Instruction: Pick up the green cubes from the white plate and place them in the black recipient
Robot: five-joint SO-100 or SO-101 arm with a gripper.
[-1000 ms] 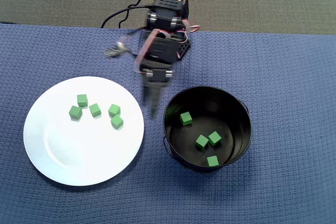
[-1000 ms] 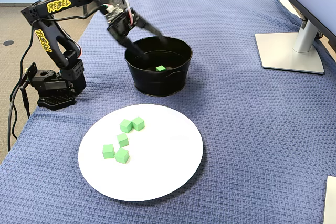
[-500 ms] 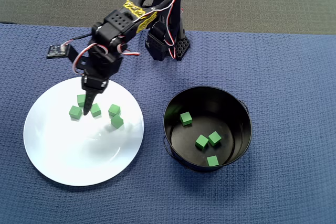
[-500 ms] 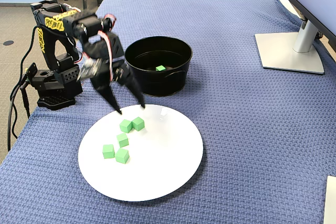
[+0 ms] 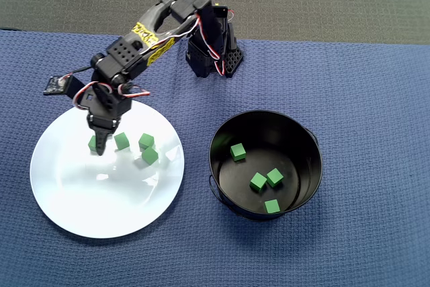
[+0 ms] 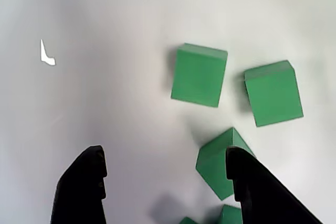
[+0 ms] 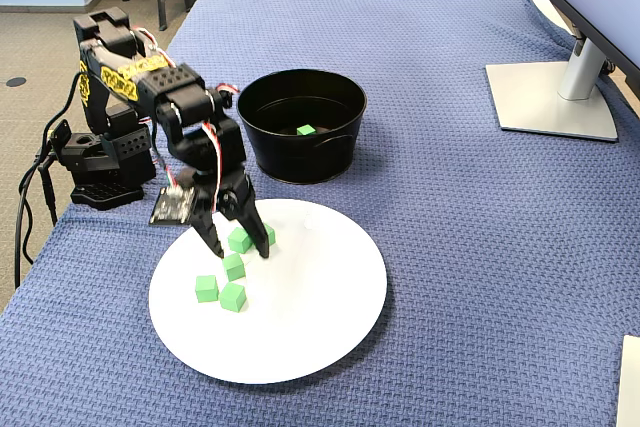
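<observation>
Five green cubes (image 5: 121,141) on the white plate (image 5: 101,199) in the overhead view, clustered toward its far edge, one largely hidden under the gripper (image 5: 99,150); four more lying on the bottom of the black pot (image 5: 222,140), just beside the plate on the blue cloth (image 5: 376,99).

Seen from the wrist camera: gripper (image 6: 165,169) with jaws partly open and holding nothing, a tilted cube (image 6: 218,162) near the right finger (image 6: 247,182), two flat ones (image 6: 199,75) farther off, bare plate (image 6: 94,77) between the fingertips.

From the fixed side view: gripper (image 7: 238,245) down over the cluster (image 7: 232,267) near the plate's (image 7: 310,337) arm-side edge, pot (image 7: 300,147) well behind.

Probably light and rigid, matte enough to grip; likely to skid on glossy glaze. Best pinched across two opposite flat faces, not corner to corner.
</observation>
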